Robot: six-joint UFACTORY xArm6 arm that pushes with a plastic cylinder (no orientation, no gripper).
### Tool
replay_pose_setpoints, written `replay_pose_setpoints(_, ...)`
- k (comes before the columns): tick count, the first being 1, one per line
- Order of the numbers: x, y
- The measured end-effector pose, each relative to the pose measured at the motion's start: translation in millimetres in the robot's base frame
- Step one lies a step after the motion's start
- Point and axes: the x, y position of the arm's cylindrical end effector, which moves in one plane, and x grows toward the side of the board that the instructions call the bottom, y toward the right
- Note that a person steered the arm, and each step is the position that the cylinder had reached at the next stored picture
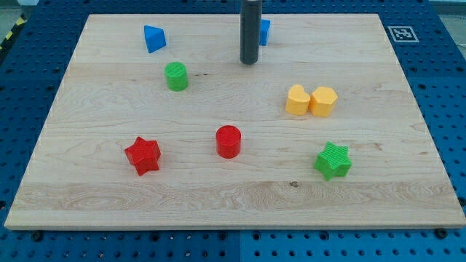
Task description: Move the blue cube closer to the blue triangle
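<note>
The blue cube (265,31) sits near the view's top centre, mostly hidden behind my rod. The blue triangle (153,38) lies at the top left of the wooden board (233,196). My tip (250,62) rests on the board just below and left of the blue cube, close to it; I cannot tell if they touch. The tip lies to the right of the blue triangle.
A green cylinder (175,76) stands below the blue triangle. A yellow heart (296,100) and a yellow hexagon (323,101) sit side by side at the right. A red cylinder (228,141), a red star (143,155) and a green star (333,161) lie lower down.
</note>
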Motion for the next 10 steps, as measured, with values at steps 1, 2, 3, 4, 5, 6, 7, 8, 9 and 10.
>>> replay_pose_setpoints(1,-11.0,33.8)
replay_pose_setpoints(2,-11.0,60.8)
replay_pose_setpoints(3,-11.0,60.9)
replay_pose_setpoints(4,-17.5,61.5)
replay_pose_setpoints(5,-26.9,73.6)
replay_pose_setpoints(6,-48.7,80.4)
replay_pose_setpoints(7,-59.0,56.9)
replay_pose_setpoints(8,-59.0,45.0)
replay_pose_setpoints(9,-59.0,40.8)
replay_pose_setpoints(10,-59.0,22.7)
